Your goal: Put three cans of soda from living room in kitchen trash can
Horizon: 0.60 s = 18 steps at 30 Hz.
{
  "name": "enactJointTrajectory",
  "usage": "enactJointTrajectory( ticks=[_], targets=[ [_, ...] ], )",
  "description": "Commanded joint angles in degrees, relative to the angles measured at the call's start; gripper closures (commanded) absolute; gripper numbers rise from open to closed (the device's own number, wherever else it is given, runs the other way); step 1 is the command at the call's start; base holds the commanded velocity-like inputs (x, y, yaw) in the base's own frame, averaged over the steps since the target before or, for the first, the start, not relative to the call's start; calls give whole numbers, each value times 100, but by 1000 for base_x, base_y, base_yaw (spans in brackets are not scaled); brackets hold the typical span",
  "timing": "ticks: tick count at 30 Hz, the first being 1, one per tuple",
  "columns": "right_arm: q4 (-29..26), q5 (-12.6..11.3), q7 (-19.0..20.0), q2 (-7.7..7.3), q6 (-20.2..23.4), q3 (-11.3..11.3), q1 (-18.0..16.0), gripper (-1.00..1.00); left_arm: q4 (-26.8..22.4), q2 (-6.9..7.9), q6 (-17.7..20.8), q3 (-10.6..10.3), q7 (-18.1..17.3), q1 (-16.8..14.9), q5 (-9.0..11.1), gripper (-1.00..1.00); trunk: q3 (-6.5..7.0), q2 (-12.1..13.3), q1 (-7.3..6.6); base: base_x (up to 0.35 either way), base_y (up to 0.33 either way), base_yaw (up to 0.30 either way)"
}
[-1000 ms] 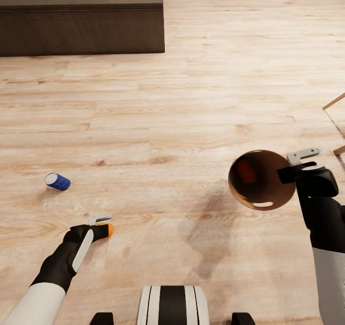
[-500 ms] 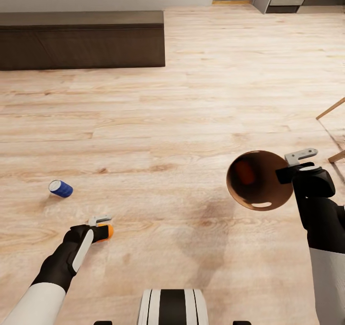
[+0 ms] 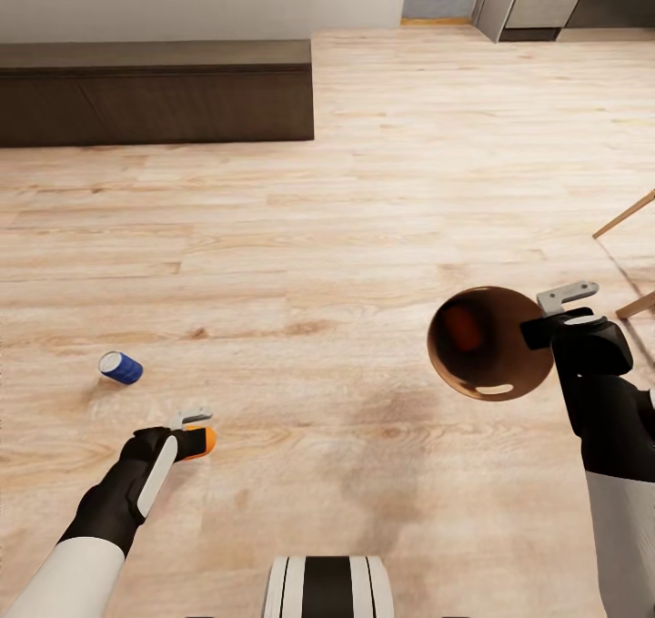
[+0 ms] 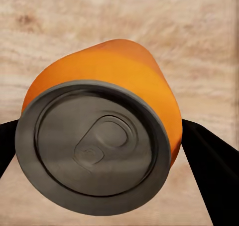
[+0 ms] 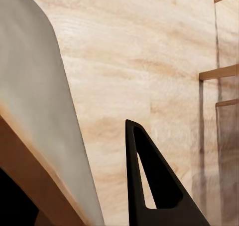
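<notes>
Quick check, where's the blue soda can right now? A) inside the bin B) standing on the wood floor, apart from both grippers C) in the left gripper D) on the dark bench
B: the blue can stands upright on the floor, apart from the left gripper, which is shut on the orange can.

An orange can (image 4: 107,86) with a dull grey top is seen between the black fingers of the left gripper (image 3: 193,428), a dark blue can (image 3: 121,367) beyond it on pale wood-grain floor (image 3: 318,236), and a brown-lined, grey-beige bin (image 3: 487,345) at the right gripper (image 3: 557,313).
</notes>
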Motion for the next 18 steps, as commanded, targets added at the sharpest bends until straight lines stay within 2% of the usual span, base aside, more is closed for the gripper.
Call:
enactJointTrajectory(
  ticks=[1,18],
  targets=[
    [0,11,32,0,0,2,-1,100,0,0,0,0,-3,0,1,100,19,41,-23,0,0,0],
    [0,0,35,0,0,141,1,100,-6,0,192,1,-52,0,9,100,324,723,-396,0,0,0]
  ],
)
